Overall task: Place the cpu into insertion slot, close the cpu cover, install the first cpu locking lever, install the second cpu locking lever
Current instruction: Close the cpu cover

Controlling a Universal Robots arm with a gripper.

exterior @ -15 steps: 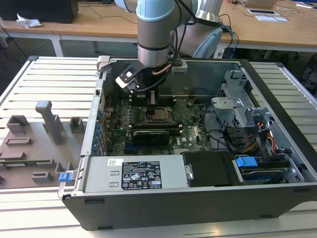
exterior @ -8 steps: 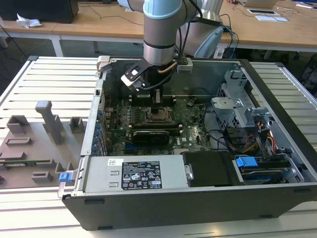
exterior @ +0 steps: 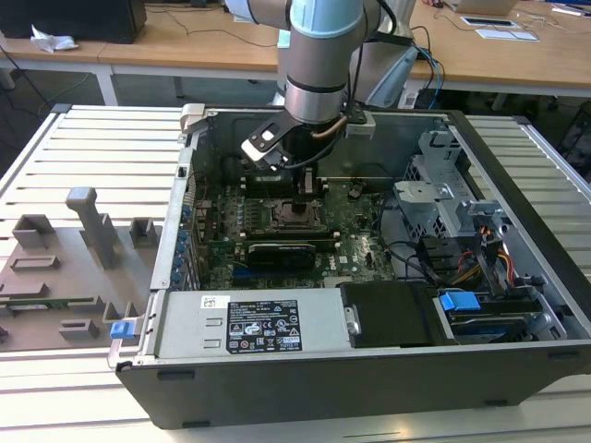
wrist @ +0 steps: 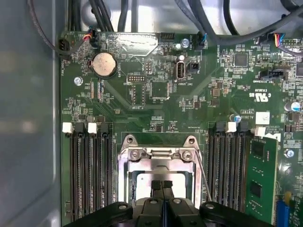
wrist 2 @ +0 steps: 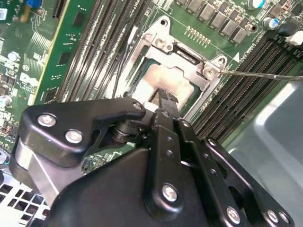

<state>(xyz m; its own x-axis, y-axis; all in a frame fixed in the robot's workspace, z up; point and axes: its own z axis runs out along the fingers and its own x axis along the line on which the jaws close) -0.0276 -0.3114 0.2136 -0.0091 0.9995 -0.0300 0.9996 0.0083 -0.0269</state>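
Slatted surface (exterior: 102, 138) bears the open computer case (exterior: 369, 388); my pincer (wrist: 162, 185), fingers together as one blunt tip, probably for pressing, sits over the cpu (wrist: 142, 184).

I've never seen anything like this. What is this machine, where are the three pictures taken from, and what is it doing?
It is a robot arm reaching into an open computer case on a slatted table. The exterior view looks from off the arm; both wrist views look from cameras on the arm, down at the green board. Its gripper, fingers shut and holding nothing, is over the cpu, which lies framed by the cover. A thin lever sticks out beside it.
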